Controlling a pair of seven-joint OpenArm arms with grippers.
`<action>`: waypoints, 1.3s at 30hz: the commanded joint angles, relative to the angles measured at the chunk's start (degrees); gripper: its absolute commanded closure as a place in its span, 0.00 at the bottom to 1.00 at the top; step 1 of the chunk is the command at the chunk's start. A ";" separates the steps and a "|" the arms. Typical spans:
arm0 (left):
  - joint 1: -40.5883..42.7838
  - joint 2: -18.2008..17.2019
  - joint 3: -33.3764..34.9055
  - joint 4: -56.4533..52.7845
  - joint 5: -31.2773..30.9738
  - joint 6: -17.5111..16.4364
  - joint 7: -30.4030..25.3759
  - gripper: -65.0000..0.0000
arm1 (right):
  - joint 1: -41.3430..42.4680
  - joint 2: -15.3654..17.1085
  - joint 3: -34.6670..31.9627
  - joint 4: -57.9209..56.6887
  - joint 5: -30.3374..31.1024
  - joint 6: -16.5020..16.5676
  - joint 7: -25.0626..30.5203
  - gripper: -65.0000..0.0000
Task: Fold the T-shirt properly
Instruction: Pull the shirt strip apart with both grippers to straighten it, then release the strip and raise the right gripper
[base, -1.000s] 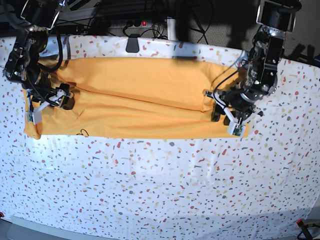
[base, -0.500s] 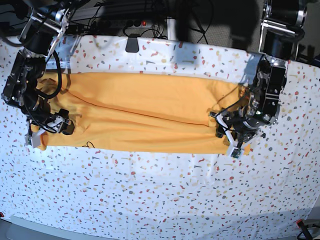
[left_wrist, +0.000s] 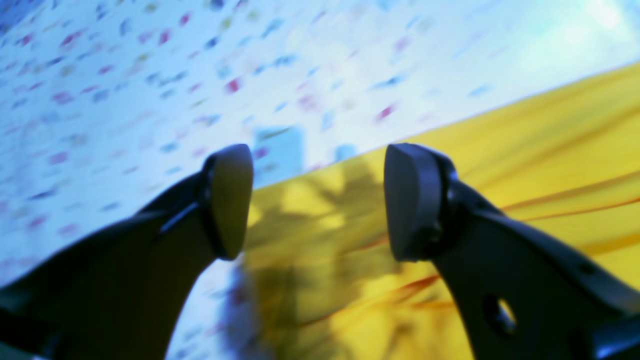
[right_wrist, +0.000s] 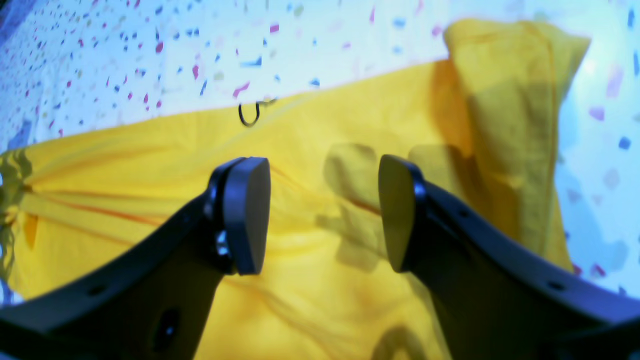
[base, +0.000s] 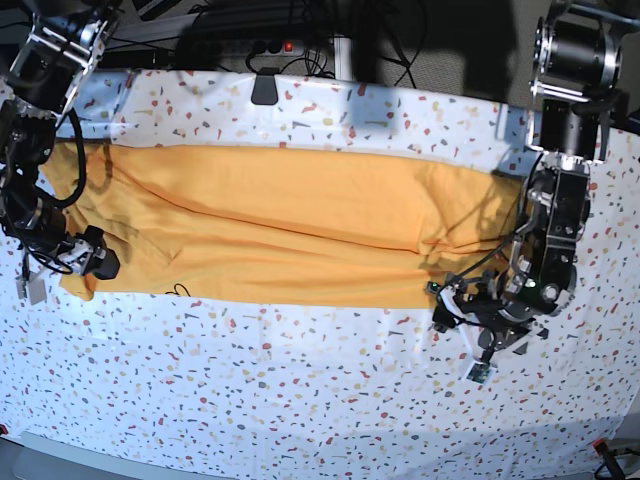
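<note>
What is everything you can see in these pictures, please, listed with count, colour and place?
T-shirt: one, mustard orange-yellow, folded into a long band across the far half of the table.
Table cover: one, white with coloured speckles, under everything.
Black clip: one, at the table's far edge.
Power strip: one, with a red light, behind the table among dark cables.
Left tool: one, black, open, over the shirt's edge at the base view's right.
Right tool: one, black, open, above the shirt's other end.
</note>
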 joint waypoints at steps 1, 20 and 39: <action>-1.75 -0.66 -0.31 0.85 2.01 0.22 -1.07 0.37 | 1.36 1.42 0.17 1.20 1.68 0.23 -0.39 0.48; -1.25 -16.96 -0.31 -15.39 -44.17 -11.43 1.22 0.37 | -5.31 2.67 0.44 18.53 15.30 0.23 -9.88 0.48; 2.78 -13.64 -11.80 -18.97 -37.70 -12.83 1.38 0.37 | -37.09 -9.49 0.44 48.57 11.19 0.23 -9.86 0.48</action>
